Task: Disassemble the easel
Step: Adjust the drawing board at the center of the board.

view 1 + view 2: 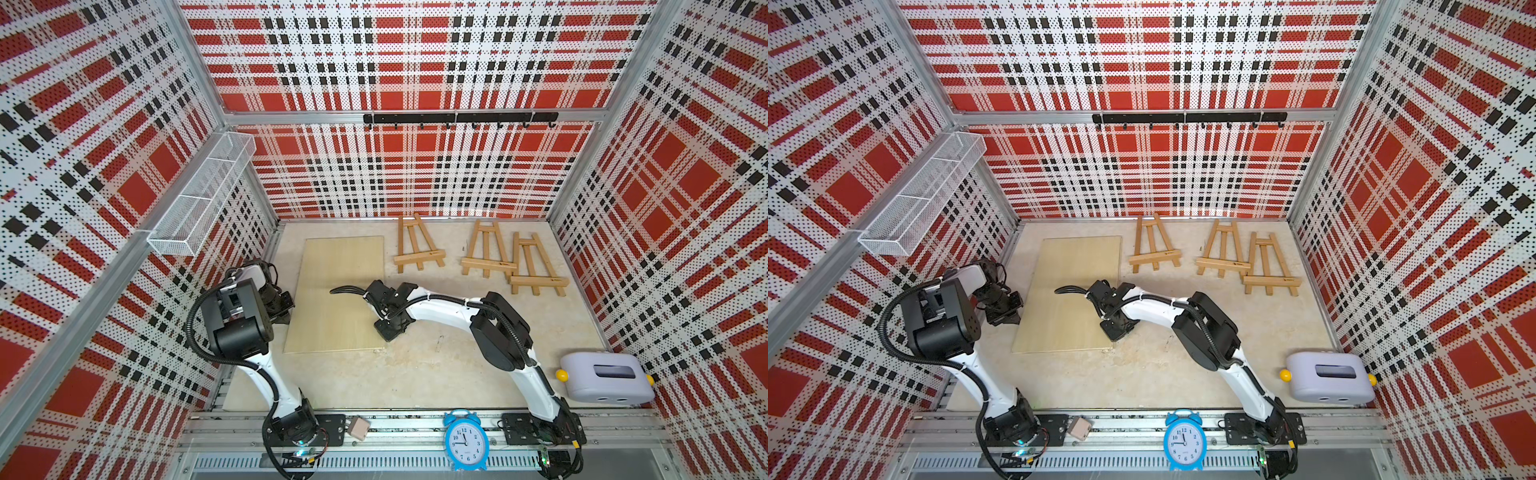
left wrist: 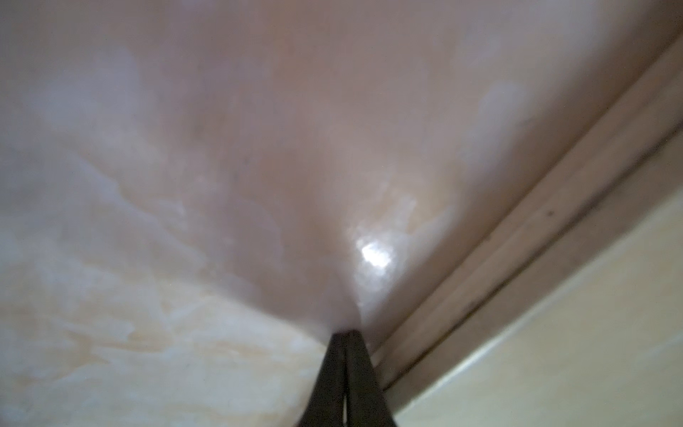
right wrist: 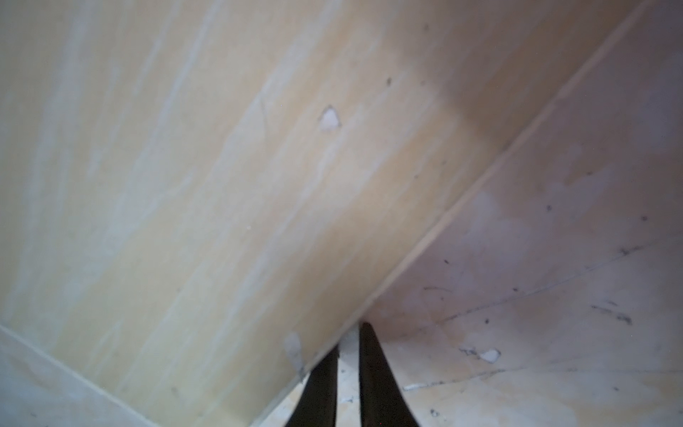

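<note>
Easels: three small wooden ones sit at the back of the table, well apart from both arms. One is alone. The middle easel touches or overlaps the right-hand easel at its shelf.
Board: a pale wooden board lies flat between the arms, to the left of the easels.
Left gripper: fingers pressed together on nothing, low over bare table just beside the board's left edge.
Right gripper: fingers all but together with only a sliver of gap, tips down at the board's right edge near its front corner. It seems to hold nothing.
Risk, board: with both grippers so low at its edges, any sideways sweep would shove the board, perhaps towards the easels.
Risk, easels: no easel has been handled yet. A reach with the fingers together would knock one rather than grasp it. Pulling either of the touching pair would likely drag its neighbour along.
Hard to see: both wrist views are blurred close-ups of table and board and show no easel. From above I can tell that the easels lie flat, but not how their parts join. Whether the right fingertips actually touch the board edge is unclear.
</note>
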Controlling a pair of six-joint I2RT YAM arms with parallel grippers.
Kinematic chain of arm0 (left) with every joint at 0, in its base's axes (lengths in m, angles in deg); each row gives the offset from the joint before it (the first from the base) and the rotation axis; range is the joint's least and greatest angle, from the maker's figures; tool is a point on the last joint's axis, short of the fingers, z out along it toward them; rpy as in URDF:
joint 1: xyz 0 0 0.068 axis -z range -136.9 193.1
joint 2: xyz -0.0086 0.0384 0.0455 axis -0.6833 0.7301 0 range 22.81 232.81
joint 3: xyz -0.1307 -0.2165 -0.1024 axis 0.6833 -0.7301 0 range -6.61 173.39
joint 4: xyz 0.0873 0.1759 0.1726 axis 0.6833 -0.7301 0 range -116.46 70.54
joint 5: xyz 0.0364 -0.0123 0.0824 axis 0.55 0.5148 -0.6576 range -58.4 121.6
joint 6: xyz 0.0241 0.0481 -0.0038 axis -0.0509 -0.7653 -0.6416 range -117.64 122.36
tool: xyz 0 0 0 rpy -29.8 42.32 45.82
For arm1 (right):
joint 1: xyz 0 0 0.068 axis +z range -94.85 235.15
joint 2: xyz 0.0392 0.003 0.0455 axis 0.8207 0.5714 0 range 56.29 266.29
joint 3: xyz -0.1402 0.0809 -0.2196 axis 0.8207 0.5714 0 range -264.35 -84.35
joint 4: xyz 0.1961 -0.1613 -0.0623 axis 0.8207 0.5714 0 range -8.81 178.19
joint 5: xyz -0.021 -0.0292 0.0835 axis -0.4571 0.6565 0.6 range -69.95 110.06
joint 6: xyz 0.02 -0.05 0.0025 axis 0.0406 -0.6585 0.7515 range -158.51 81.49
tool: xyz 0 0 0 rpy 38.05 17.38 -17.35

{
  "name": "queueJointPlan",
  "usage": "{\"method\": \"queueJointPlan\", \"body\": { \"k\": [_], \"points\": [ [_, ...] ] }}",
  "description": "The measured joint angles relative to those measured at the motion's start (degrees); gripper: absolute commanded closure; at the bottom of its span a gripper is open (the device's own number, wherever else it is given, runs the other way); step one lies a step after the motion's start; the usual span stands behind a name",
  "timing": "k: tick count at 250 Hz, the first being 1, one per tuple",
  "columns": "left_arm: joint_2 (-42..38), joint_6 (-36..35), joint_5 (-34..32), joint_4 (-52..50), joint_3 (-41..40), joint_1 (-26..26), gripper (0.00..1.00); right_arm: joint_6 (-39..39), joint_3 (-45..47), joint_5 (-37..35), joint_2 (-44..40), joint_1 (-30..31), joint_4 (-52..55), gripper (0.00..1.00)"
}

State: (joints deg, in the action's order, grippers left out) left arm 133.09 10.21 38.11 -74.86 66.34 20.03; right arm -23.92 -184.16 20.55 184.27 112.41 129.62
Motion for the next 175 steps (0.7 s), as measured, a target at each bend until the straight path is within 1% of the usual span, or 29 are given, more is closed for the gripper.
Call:
{"method": "queueJointPlan", "body": {
  "k": [44, 115, 133, 161, 175],
  "points": [
    [0.63, 0.87, -0.61, 1.44, 1.49, 1.42, 0.92, -0.04, -0.59, 0.09, 0.28, 0.00, 0.74, 0.84],
    [1.11, 0.92, -0.74, 1.33, 2.21, 1.66, 0.92, -0.07, -0.68, 0.13, 0.35, 0.02, 0.76, 0.83],
    [1.11, 0.92, -0.74, 1.36, 2.21, 1.66, 0.92, -0.13, -0.87, 0.09, 0.48, 0.02, 1.01, 0.80],
    [1.11, 0.94, -0.70, 1.64, 2.19, 1.66, 0.92, -0.63, -2.21, -0.63, 1.14, -0.02, 2.64, 0.70],
    [1.11, 0.94, -0.70, 1.75, 2.12, 1.66, 0.92, -1.05, -3.26, -1.09, 1.68, -0.15, 3.80, 0.68]
  ]
}}
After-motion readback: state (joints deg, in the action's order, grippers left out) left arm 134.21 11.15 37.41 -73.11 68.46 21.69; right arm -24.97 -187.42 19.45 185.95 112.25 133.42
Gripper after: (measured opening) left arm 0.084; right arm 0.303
